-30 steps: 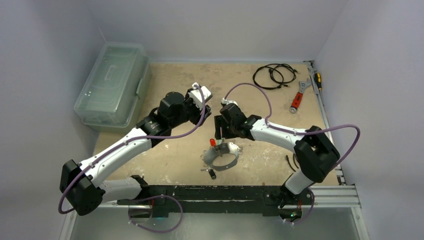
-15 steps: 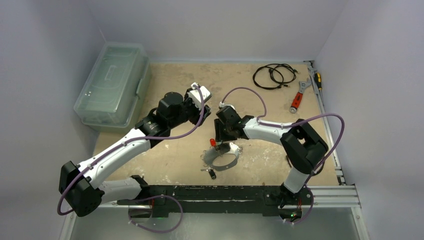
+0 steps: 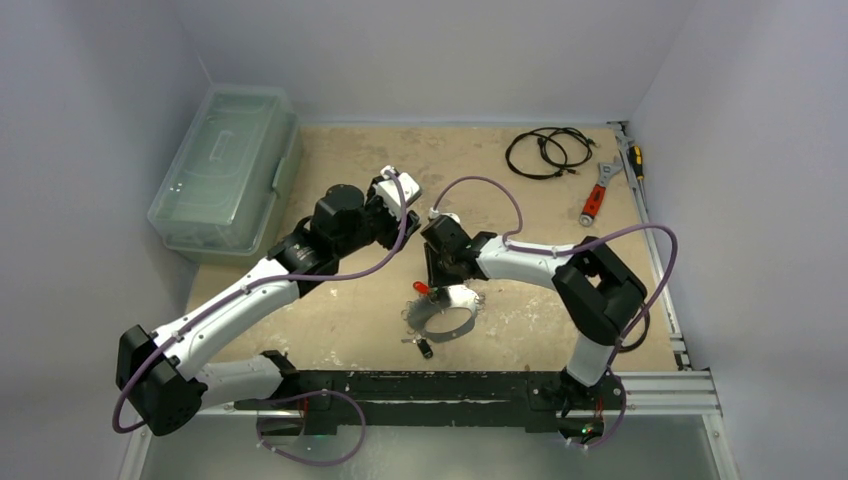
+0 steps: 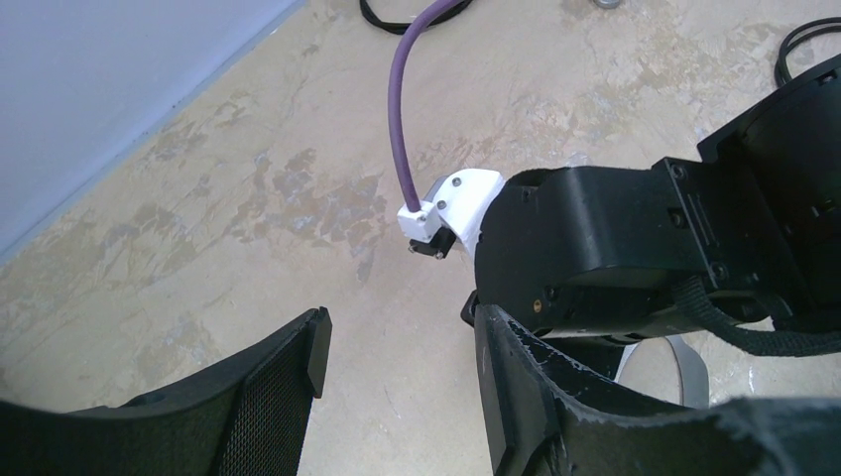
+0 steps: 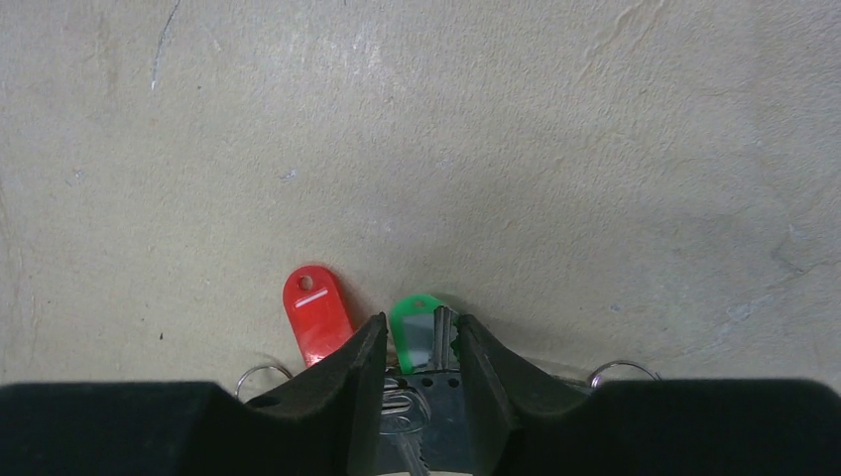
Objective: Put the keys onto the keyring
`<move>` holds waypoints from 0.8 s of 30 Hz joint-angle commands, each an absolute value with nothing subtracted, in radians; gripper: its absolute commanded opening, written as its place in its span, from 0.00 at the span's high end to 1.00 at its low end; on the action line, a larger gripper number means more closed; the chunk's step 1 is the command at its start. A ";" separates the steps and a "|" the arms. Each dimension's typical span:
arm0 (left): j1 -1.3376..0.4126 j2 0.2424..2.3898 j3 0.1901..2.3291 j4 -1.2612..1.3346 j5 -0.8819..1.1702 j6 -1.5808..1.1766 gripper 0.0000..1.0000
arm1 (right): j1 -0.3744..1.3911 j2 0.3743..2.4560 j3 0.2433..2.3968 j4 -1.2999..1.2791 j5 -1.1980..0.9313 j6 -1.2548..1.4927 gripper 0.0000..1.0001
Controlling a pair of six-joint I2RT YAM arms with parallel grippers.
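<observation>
From above, the left gripper (image 3: 398, 203) hangs over the middle of the sandy table (image 3: 370, 312), well apart from the keys. The right gripper (image 3: 437, 276) points down at the far rim of the keyring (image 3: 446, 314), which lies flat near the front edge. A red tag (image 3: 422, 288) sticks out just left of that gripper, and a black-tagged key (image 3: 424, 348) lies at the near side of the hoop. A clear plastic box (image 3: 225, 168) sits on the far left. A black cable coil (image 3: 545, 151), a red-handled wrench (image 3: 597, 192) and a screwdriver (image 3: 633, 157) lie on the far right.

On the left wrist camera, the left gripper's fingers (image 4: 266, 397) stand well apart with only bare table between them; it grasps nothing. The right arm's black wrist (image 4: 635, 256) fills the right side, and a strip of the keyring shows under it.

On the right wrist camera, the right gripper's fingers (image 5: 355, 382) hug both sides of a green-tagged key (image 5: 420, 337). Whether they already pinch it I cannot tell. The red tag lies just beside the left-hand finger, and small split rings (image 5: 260, 377) peek out on either side
</observation>
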State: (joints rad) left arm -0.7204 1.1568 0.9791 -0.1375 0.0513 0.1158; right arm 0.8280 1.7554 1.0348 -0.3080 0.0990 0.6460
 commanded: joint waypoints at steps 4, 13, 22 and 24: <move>-0.720 1.124 0.979 -0.119 0.047 0.126 0.43 | 0.859 1.842 1.077 -0.387 0.178 0.660 0.68; -0.720 1.119 0.976 -0.117 0.039 0.131 0.43 | 0.881 1.871 1.126 -0.411 0.208 0.623 1.00; -0.720 1.082 0.960 -0.095 0.009 0.144 0.43 | 0.882 1.672 1.109 -0.274 0.231 0.514 1.00; -0.721 1.076 0.958 -0.094 0.003 0.147 0.43 | 0.881 1.630 1.088 -0.238 0.239 0.499 1.00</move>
State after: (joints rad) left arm -0.7166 1.1114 0.9665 -0.1360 0.0223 0.1257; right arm 0.8780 1.7493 1.1053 -0.3290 0.1959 0.5617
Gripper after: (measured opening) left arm 0.568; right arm 0.270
